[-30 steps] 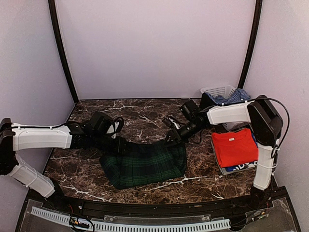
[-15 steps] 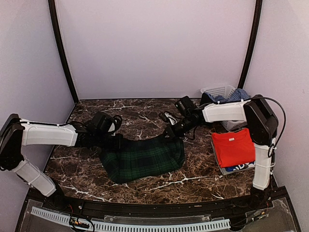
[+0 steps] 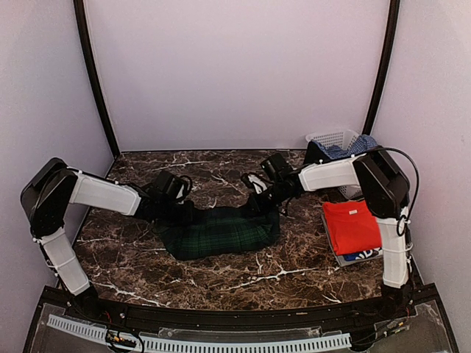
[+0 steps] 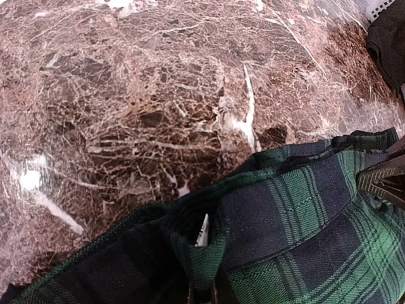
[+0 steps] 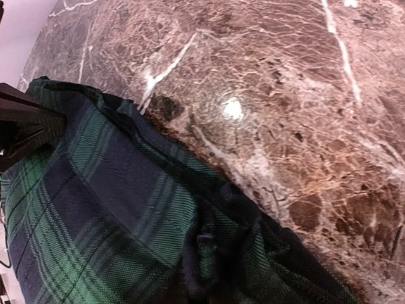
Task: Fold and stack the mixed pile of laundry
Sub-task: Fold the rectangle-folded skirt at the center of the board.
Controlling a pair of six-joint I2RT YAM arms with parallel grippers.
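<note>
Left fingers (image 5: pixel 25 123), right fingers (image 4: pixel 380 180) – both pinch the tartan skirt (image 3: pixel 221 234).

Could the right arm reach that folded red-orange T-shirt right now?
Probably not straight away: the right hand is shut on the dark green tartan pleated skirt. Nothing covers the bright red-orange T-shirt, so after letting go the way looks free.

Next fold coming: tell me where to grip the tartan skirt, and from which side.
Take the tartan skirt at its two far corners, one gripper each, coming over the back edge. It lies as a wide limp band, so one grip would likely let it sag. The left gripper and right gripper are shut there.
</note>
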